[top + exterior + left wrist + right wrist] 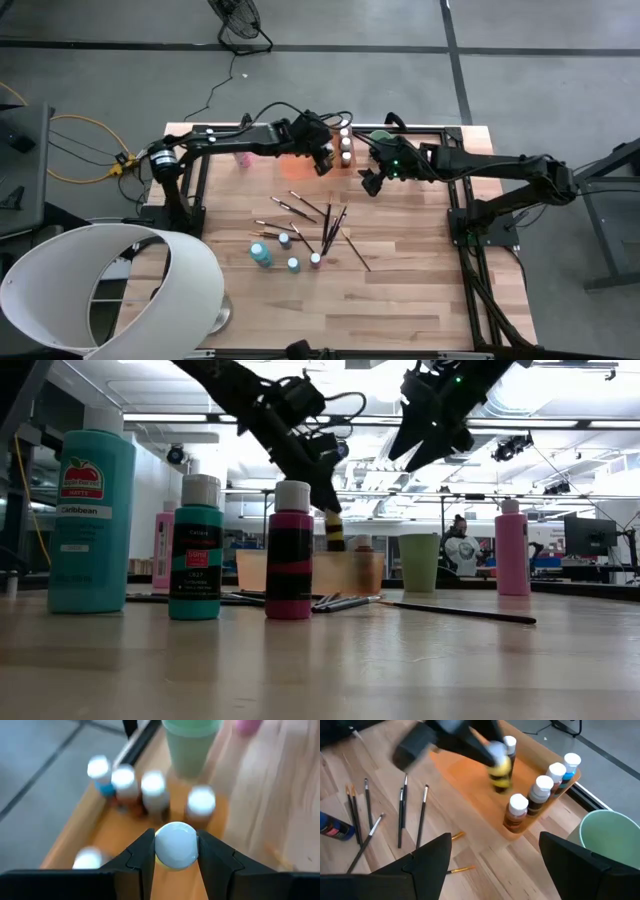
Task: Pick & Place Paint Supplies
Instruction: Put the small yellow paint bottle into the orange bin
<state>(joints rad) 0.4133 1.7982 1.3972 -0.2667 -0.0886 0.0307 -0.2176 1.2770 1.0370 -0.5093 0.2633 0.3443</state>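
Observation:
My left gripper [322, 160] hangs over the translucent orange tray [465, 780] at the table's far middle, shut on a yellow-and-black paint bottle [334, 532]. Several white-capped bottles [540, 790] stand in a row along the tray's right side. My right gripper [495, 865] hovers open just to the right of the tray [372, 180], nothing between its fingers. Loose paintbrushes [315, 215] and a few bottles [262, 254] lie or stand on the wood nearer the front. A light green cup [192, 742] stands beside the tray. My left gripper pinches the bottle at its white cap [175, 845] between its two fingers [142, 857], one on each side. The fingers slant down from the table's left. The bottle hangs upright below them [334, 538], its bottom about level with the tray's rim.
A pink bottle [240, 157] stands left of the tray, another pink one [511, 550] off to the side in the low view. A white lampshade-like object [110, 290] covers the near left corner. Bare wood [400, 300] lies at the front right.

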